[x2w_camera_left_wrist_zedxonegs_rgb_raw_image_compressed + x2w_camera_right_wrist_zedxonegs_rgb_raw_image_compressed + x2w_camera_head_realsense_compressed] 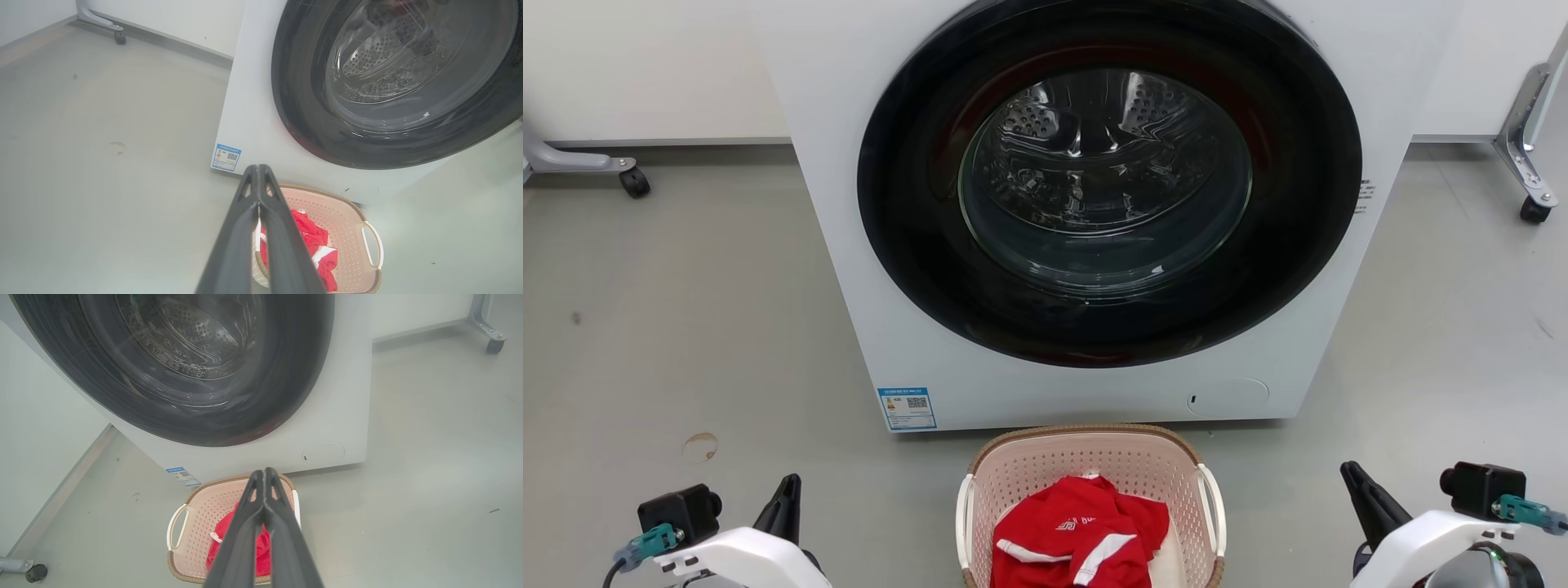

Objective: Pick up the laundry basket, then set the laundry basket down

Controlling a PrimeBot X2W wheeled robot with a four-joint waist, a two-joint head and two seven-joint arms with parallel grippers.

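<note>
The laundry basket (1086, 465) stands on the floor just in front of the washing machine, pale pink with a brown woven rim and white side handles. A red garment (1078, 531) lies inside it. My left gripper (788, 490) hangs at the lower left of the head view, well left of the basket, fingers pressed together and empty. At the lower right my right gripper (1356, 482) is also shut on nothing, off to the basket's right. In the left wrist view the shut left gripper (258, 171) points over the basket (347, 220). The right gripper (264, 475) does likewise above the basket (196, 522).
The white washing machine (874, 245) with its round dark door (1111, 180) fills the space behind the basket. Caster feet of metal frames stand at the far left (635, 181) and far right (1534, 211). Grey floor (686, 327) stretches on both sides.
</note>
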